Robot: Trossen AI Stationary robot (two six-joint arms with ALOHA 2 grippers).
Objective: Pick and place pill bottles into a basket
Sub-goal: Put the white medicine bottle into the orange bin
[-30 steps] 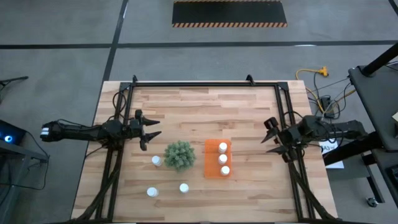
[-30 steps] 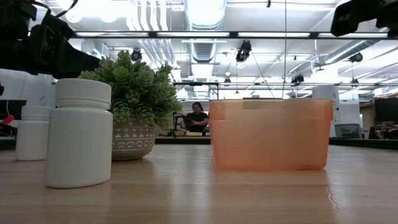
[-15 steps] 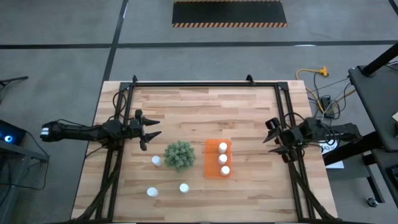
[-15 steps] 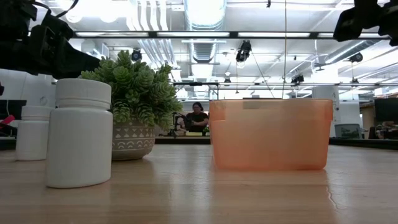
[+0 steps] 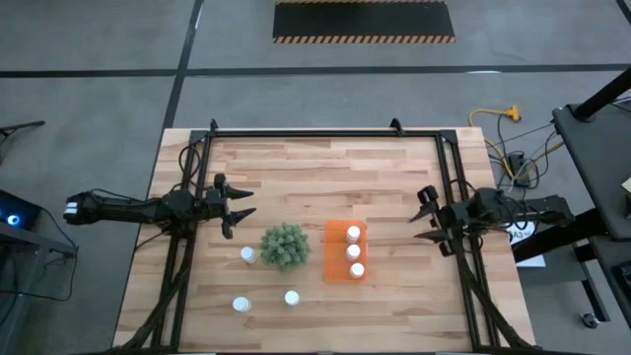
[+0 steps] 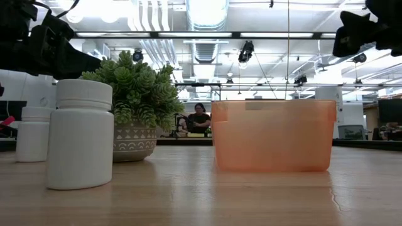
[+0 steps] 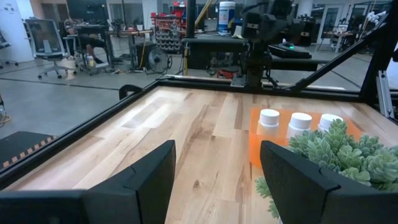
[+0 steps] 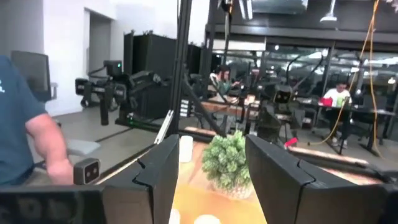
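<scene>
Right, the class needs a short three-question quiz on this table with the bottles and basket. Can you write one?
1. How many bottles stand in the basket?
2. True or false: in the high view, the plant sits to the right of the basket.
3. Which one holds a bottle? A) left gripper B) right gripper C) neither

Key:
1. Three, with three more on the table.
2. False. The plant sits to the left of the basket.
3. C. Both grippers are open and empty, one at each side of the table.
</scene>
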